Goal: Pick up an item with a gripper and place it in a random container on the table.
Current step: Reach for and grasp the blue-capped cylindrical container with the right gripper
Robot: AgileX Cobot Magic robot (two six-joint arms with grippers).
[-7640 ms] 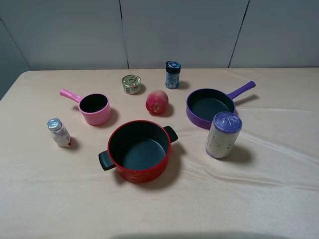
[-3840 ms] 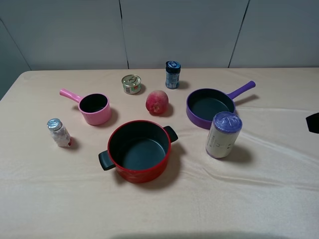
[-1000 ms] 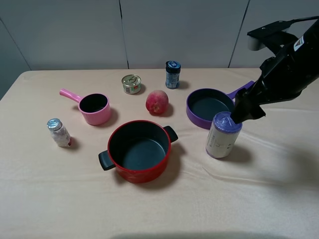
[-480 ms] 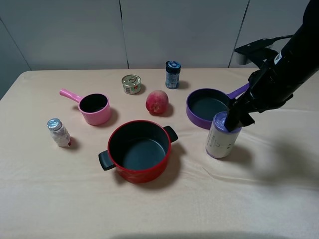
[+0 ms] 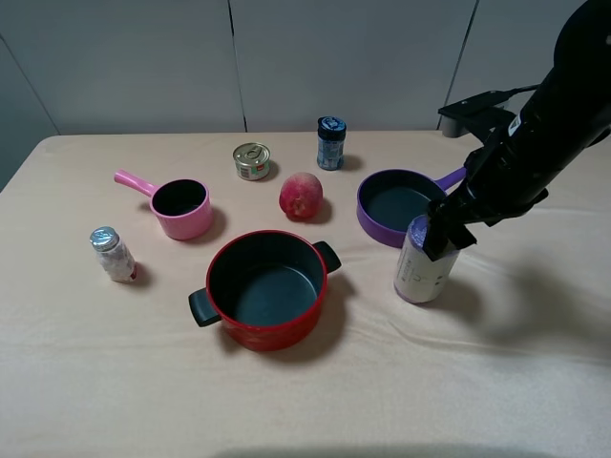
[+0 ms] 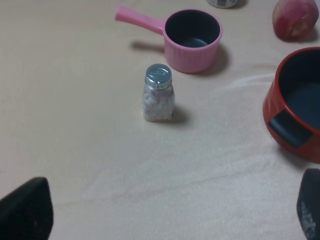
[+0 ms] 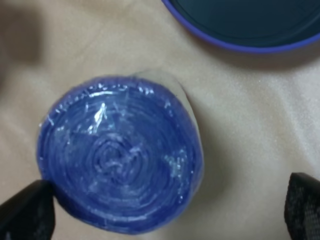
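The cream-white canister point(image 5: 423, 270) with a shiny purple top stands upright in front of the purple pan. In the right wrist view its purple top point(image 7: 120, 172) fills the middle. My right gripper point(image 5: 442, 235) is open and low over the canister's top, one fingertip point(image 7: 25, 215) beside the top and the other well clear of it point(image 7: 165, 212). The small pink saucepan point(image 5: 181, 208) sits at the left; it also shows in the left wrist view point(image 6: 192, 35). My left gripper point(image 6: 167, 215) is open, empty and out of the high view.
A red two-handled pot point(image 5: 267, 286) sits at front centre. The purple pan point(image 5: 401, 205) is behind the canister. A peach point(image 5: 301, 196), a tin can point(image 5: 252, 160) and a blue-lidded jar point(image 5: 331, 143) stand at the back. A small foil-capped bottle point(image 5: 113, 254) stands at the left.
My right arm came in from the right and moved down and left until its open gripper reached the canister's top. The canister has not moved.
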